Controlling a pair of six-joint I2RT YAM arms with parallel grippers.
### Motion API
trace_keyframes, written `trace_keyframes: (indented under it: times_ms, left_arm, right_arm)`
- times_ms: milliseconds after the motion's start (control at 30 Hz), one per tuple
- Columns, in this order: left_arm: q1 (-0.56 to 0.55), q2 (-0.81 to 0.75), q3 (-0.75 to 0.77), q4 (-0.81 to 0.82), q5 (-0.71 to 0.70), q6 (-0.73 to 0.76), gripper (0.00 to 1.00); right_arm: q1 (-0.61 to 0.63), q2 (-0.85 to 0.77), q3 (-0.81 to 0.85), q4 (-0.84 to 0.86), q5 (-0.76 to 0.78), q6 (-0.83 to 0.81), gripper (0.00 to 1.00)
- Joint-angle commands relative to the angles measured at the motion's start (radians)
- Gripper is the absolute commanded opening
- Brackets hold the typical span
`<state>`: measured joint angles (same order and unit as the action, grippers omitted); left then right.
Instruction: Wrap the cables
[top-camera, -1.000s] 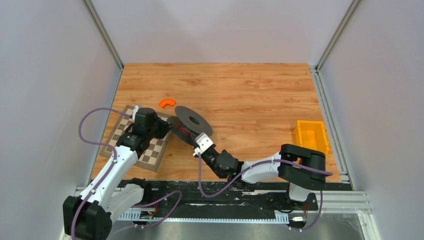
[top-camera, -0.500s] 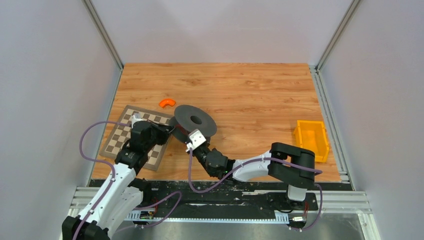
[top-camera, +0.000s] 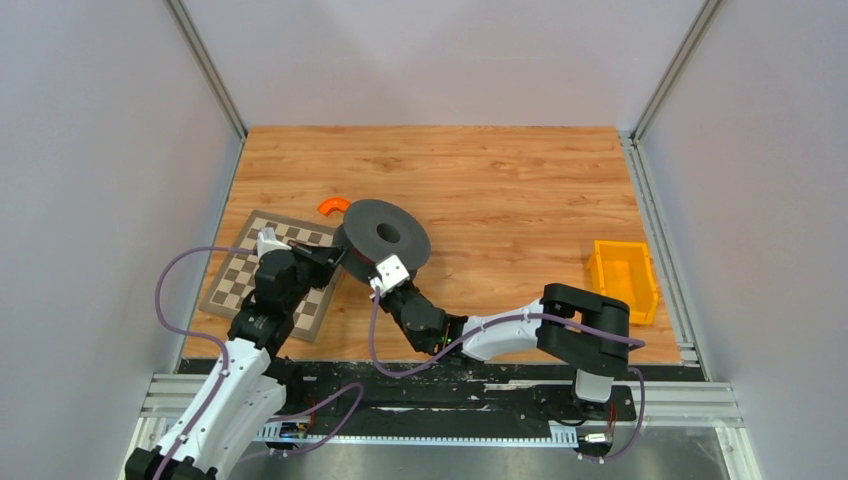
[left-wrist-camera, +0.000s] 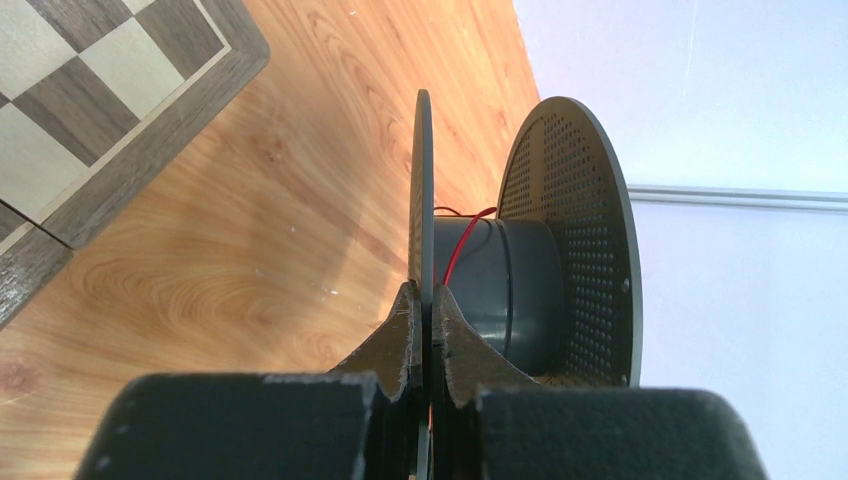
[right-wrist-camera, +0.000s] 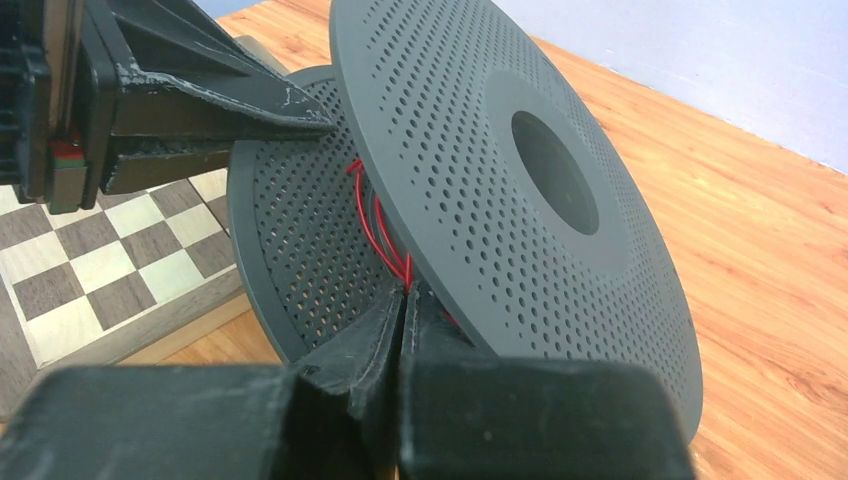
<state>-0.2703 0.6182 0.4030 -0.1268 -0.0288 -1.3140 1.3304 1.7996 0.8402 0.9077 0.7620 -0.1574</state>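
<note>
A black spool (top-camera: 388, 232) with two perforated flanges is held tilted above the wooden table. Thin red cable (right-wrist-camera: 376, 226) is wound loosely on its hub (left-wrist-camera: 492, 280) between the flanges. My left gripper (top-camera: 338, 256) is shut on the rim of the lower flange (left-wrist-camera: 424, 190), seen edge-on in the left wrist view. My right gripper (right-wrist-camera: 405, 296) is shut on strands of the red cable right at the gap between the flanges, under the upper flange (right-wrist-camera: 500, 170). In the top view the right gripper (top-camera: 376, 264) sits at the spool's near edge.
A chessboard (top-camera: 232, 282) lies under the left arm at the table's left. An orange curved piece (top-camera: 333, 204) lies just behind the spool. A yellow bin (top-camera: 622, 278) stands at the right edge. The left gripper's fingers (right-wrist-camera: 200, 110) show in the right wrist view.
The left gripper has barely moved, still holding the flange. The spool has turned so its upper flange faces up more. The right gripper has shifted left and farther in.
</note>
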Motion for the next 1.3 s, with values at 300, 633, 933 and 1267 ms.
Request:
trace_keyframes:
  times_ms: [300, 633, 933, 1267]
  left_arm:
    - [0.002, -0.032, 0.009, 0.186, -0.004, 0.004, 0.00]
    - [0.002, -0.024, 0.005, 0.251, 0.054, 0.018, 0.00]
    - [0.001, -0.038, -0.016, 0.291, 0.074, 0.034, 0.00]
    - [0.002, -0.041, -0.026, 0.328, 0.085, 0.054, 0.00]
  right_arm:
    - [-0.017, 0.018, 0.023, -0.049, -0.055, 0.081, 0.00]
    - [-0.039, 0.009, 0.004, -0.047, -0.172, 0.062, 0.00]
    - [-0.040, 0.033, 0.050, -0.120, -0.161, 0.073, 0.00]
    - [-0.048, 0.006, 0.053, -0.182, -0.202, 0.054, 0.09]
